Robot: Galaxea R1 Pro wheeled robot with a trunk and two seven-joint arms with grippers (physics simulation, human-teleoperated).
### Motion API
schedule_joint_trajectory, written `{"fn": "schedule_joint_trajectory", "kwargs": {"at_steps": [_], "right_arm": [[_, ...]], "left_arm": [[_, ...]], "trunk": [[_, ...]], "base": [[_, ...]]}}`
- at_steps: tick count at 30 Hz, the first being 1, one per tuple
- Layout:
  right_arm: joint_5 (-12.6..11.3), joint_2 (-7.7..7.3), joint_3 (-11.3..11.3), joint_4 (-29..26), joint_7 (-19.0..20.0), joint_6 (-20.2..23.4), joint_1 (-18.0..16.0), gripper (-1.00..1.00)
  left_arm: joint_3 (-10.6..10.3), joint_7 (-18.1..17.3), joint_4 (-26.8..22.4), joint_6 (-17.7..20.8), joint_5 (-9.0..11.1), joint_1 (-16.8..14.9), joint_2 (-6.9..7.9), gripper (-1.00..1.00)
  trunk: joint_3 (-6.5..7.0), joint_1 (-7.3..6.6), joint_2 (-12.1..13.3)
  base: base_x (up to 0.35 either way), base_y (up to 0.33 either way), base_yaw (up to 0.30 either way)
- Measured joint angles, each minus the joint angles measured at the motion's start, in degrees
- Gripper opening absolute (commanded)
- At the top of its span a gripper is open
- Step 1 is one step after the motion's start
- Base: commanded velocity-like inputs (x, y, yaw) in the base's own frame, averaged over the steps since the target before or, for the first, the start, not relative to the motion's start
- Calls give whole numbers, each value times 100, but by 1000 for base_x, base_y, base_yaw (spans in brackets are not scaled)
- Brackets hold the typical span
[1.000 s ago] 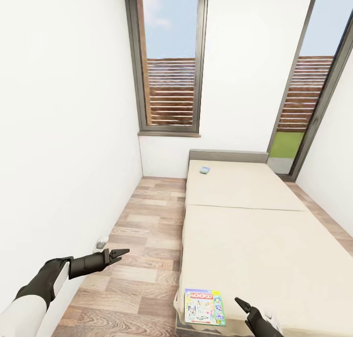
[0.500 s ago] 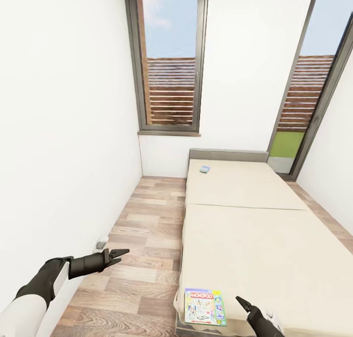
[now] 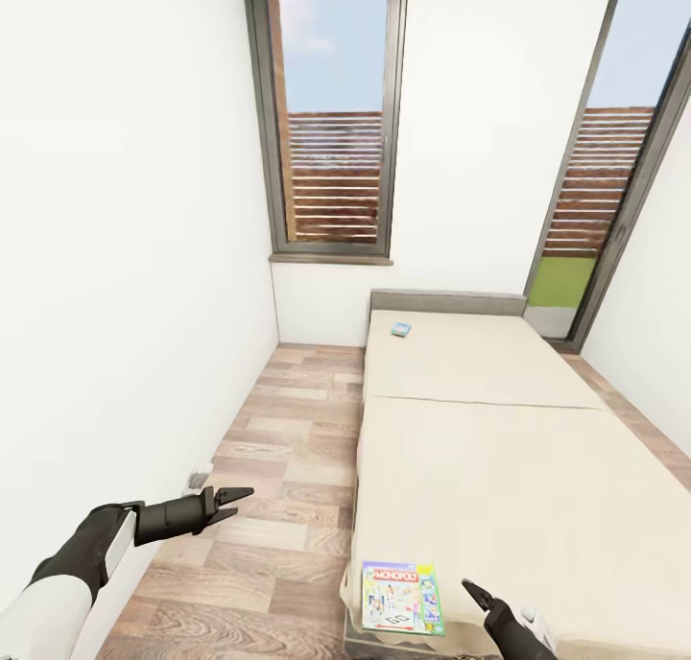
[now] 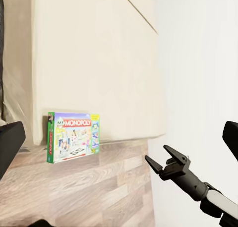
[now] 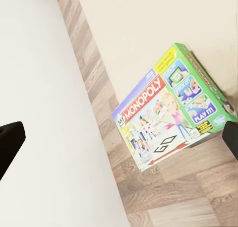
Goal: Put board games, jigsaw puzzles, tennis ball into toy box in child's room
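Observation:
The green Monopoly board game (image 3: 401, 598) lies flat on the near left corner of the beige bed (image 3: 509, 468). It also shows in the left wrist view (image 4: 73, 136) and the right wrist view (image 5: 171, 105). A smaller blue board game (image 3: 400, 330) rests near the grey headboard. My left gripper (image 3: 235, 497) hovers open over the floor, left of the bed. My right gripper (image 3: 477, 593) is open just right of the Monopoly box, apart from it, and appears in the left wrist view (image 4: 159, 156). The table, toy box, jigsaw puzzles and tennis ball are out of view.
A white wall (image 3: 115, 257) runs close along the left. A strip of wood-plank floor (image 3: 288, 449) lies between it and the bed. A small white object (image 3: 200, 473) sits at the wall's foot. A tall window (image 3: 331, 113) and a glass door (image 3: 595, 209) stand at the far end.
The whole picture has shifted slightly, so the camera has moved a little. Both grippers and the board games keep their places.

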Motion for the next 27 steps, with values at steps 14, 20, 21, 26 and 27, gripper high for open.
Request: {"fn": "schedule_joint_trajectory", "kwargs": {"at_steps": [14, 20, 21, 26, 27], "right_arm": [[31, 68, 0, 0, -1, -2, 0, 100], [56, 70, 6, 0, -1, -2, 0, 100], [63, 70, 10, 0, -1, -3, 0, 100], [78, 81, 17, 0, -1, -9, 0, 100], [79, 83, 17, 0, -1, -10, 0, 100]], "left_arm": [[-2, 3, 0, 6, 0, 0, 0, 100], [1, 3, 0, 5, -7, -7, 0, 100], [-1, 3, 0, 5, -7, -8, 0, 100], [-6, 9, 0, 4, -8, -9, 0, 100], [-7, 9, 0, 4, -8, -9, 0, 100]], "trunk": [[-252, 306, -562], [-359, 438, -803], [-377, 460, -843], [-467, 570, -1044], [-485, 592, -1084]], "base": [[-61, 0, 0], [-1, 0, 0], [0, 0, 0], [0, 0, 0], [0, 0, 0]]}}
